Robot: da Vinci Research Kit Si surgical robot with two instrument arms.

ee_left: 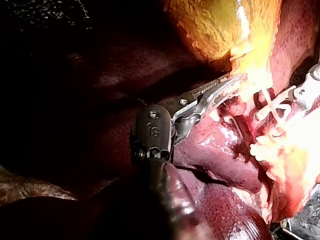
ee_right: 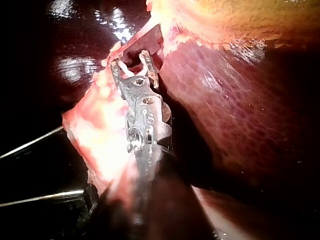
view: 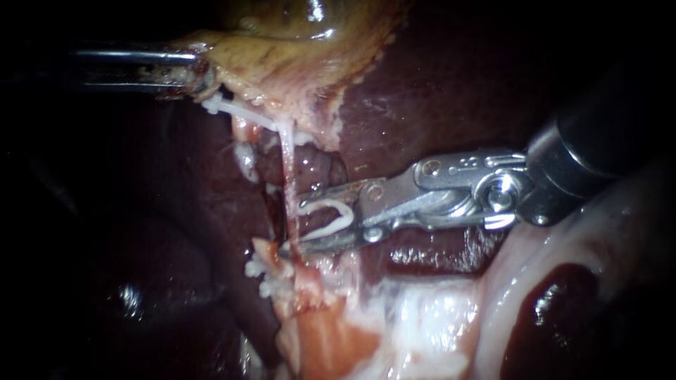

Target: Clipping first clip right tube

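A thin pale tube [view: 287,165] runs down from the yellow-brown gallbladder [view: 296,42] into raw tissue. My right instrument [view: 292,224] comes in from the right. Its jaws stand wide apart with a white U-shaped clip [view: 329,217] held between them, and the jaw tips reach either side of the tube. My left instrument [view: 201,70] at the upper left is shut on the gallbladder's edge and holds it stretched. The left wrist view shows its jaws [ee_left: 231,82] biting the yellow tissue. In the right wrist view the clip [ee_right: 131,70] sits in the jaws [ee_right: 134,64] against the tissue.
Dark red liver [view: 436,91] lies behind and around the tube. A white strand [view: 239,111] runs obliquely from the left instrument's grip to the tube's upper end. Pale fatty tissue [view: 422,317] fills the lower right, under the right instrument's shaft.
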